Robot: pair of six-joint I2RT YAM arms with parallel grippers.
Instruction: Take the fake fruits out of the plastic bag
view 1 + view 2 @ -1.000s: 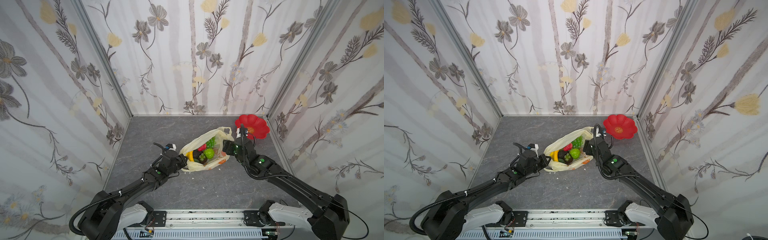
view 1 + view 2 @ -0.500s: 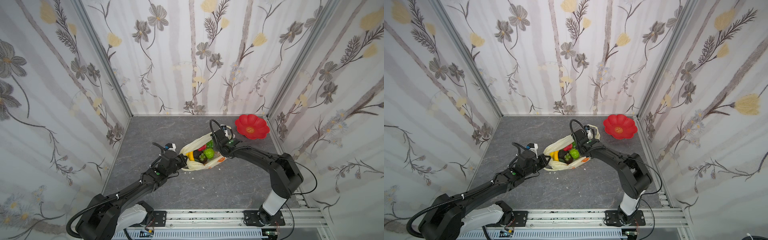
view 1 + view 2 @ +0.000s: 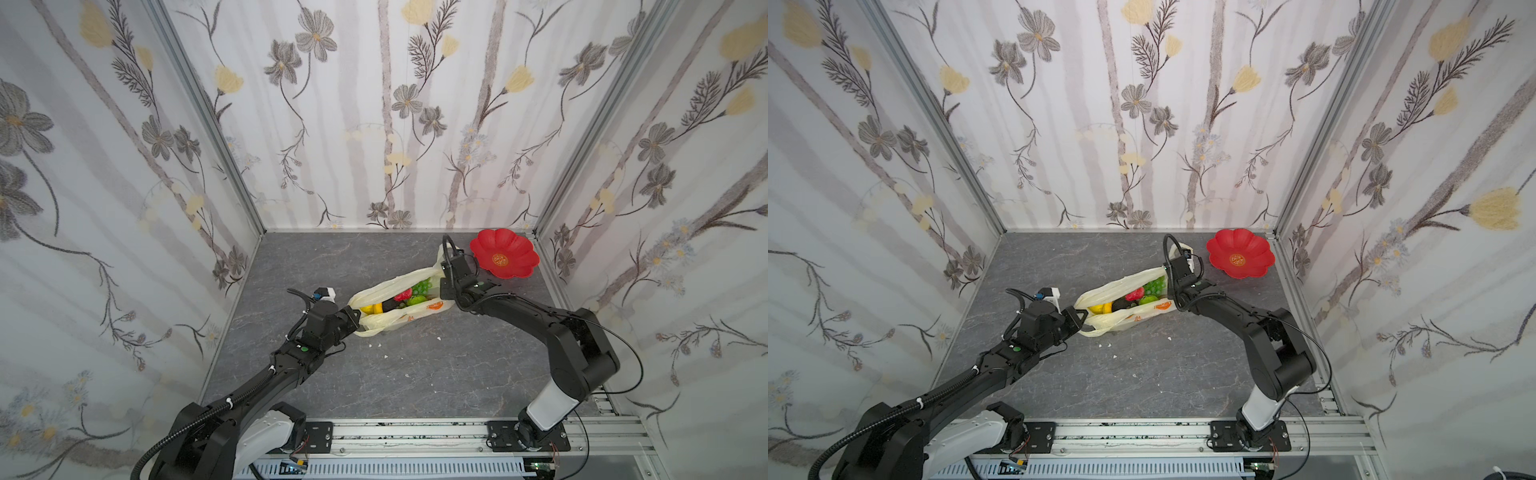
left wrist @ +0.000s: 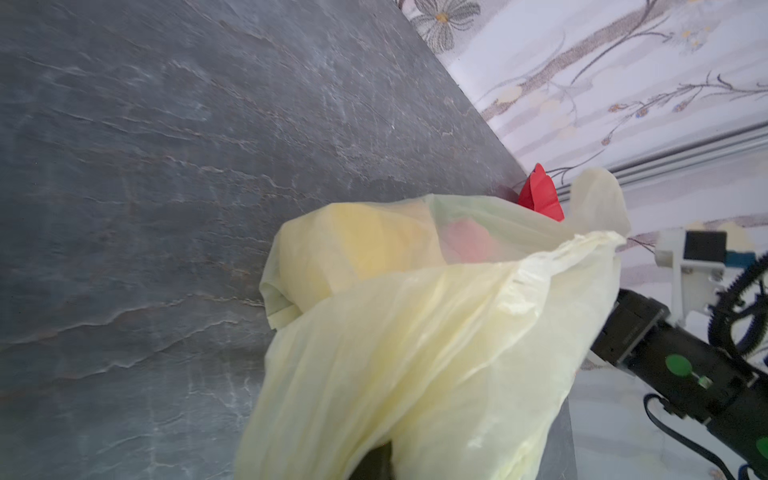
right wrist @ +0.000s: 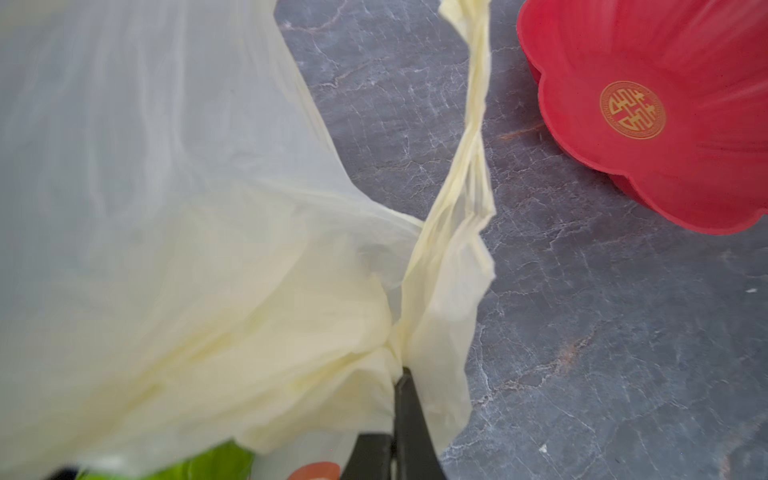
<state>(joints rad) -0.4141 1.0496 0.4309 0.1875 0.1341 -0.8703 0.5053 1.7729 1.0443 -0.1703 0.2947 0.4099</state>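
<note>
Both top views: one plastic bag (image 3: 411, 316), one plate (image 3: 515, 266).

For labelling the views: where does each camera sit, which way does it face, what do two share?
Top views: high above the base, looking down; both arms, left tool and right tool shut on the plastic bag.
Left wrist: along the bag toward the red plate; own tool, right arm.
Right wrist: past the bag toward the plate; own tool.
Shared: bag and plate.
</note>
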